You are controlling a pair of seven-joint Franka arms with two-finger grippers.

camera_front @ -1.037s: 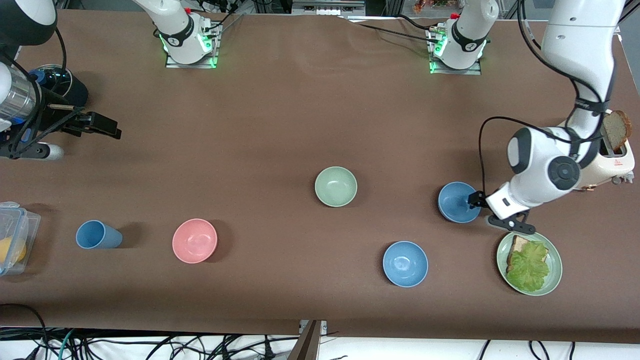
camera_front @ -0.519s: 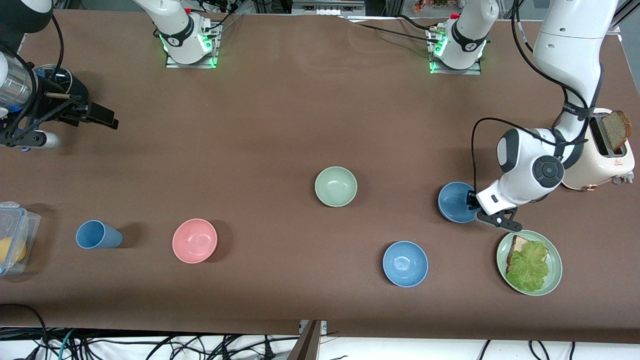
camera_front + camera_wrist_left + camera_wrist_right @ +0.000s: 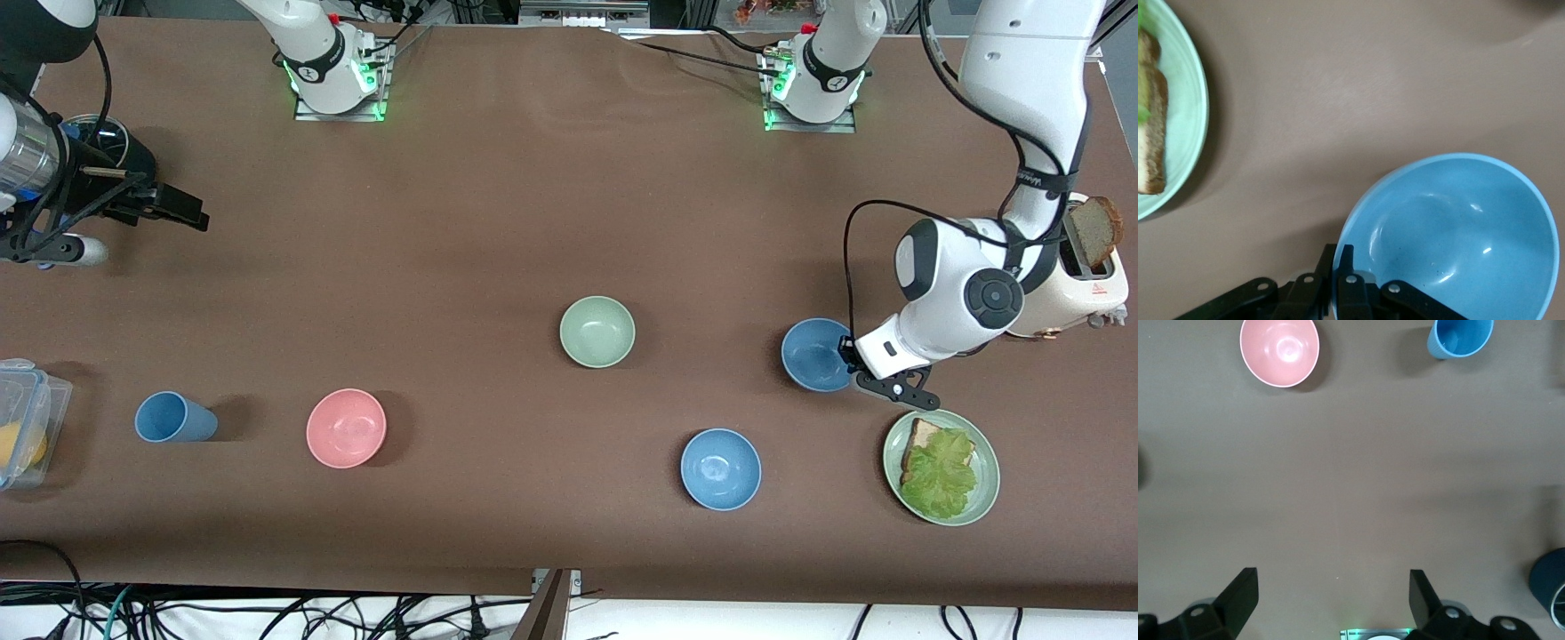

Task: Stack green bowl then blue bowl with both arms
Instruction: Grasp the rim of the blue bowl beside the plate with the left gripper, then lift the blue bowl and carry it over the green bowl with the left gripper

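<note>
The table holds two blue bowls [image 3: 816, 354] [image 3: 720, 468], one green bowl [image 3: 597, 332], one pink bowl [image 3: 346, 428], one blue cup [image 3: 173, 418], one green plate [image 3: 985, 484] and one toaster [image 3: 1085, 293].

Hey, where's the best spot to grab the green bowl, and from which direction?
Probably the rim, from straight above, one finger inside and one outside. The green bowl sits upright, mouth up, alone on the table, with a thin rim and room around it.
</note>
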